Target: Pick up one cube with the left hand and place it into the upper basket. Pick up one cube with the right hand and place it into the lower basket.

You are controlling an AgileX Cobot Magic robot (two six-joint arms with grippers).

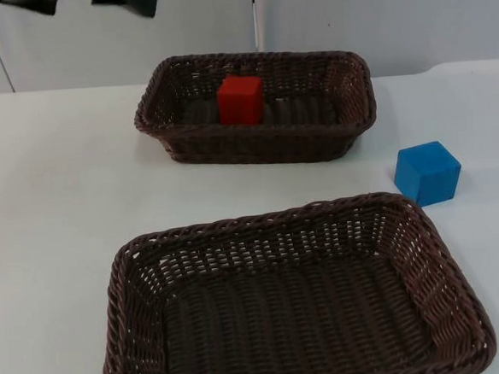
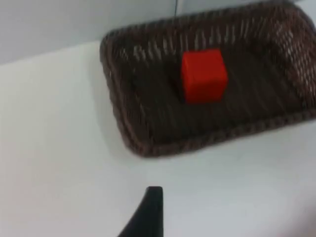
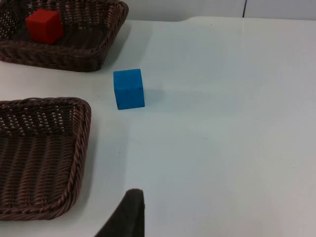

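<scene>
Two baskets on white tabletop (image 1: 54, 209): upper basket (image 1: 259, 143) holding red cube (image 1: 241, 99), lower basket (image 1: 293, 317) cut off at near edge. Blue cube (image 1: 427, 173) on tabletop, just beside lower basket's far right corner. Left end effector (image 2: 153, 197) and right end effector (image 3: 131, 202) each mostly hidden; both empty, whether open or closed impossible to tell.

Robot lab or test bench, not a home: bare white table top (image 1: 53, 192) ending at a plain grey partition wall (image 1: 375, 16), with just two brown wicker baskets (image 1: 257, 109) and plain red (image 1: 241, 99) and blue (image 1: 427, 173) cubes laid out as props.
</scene>
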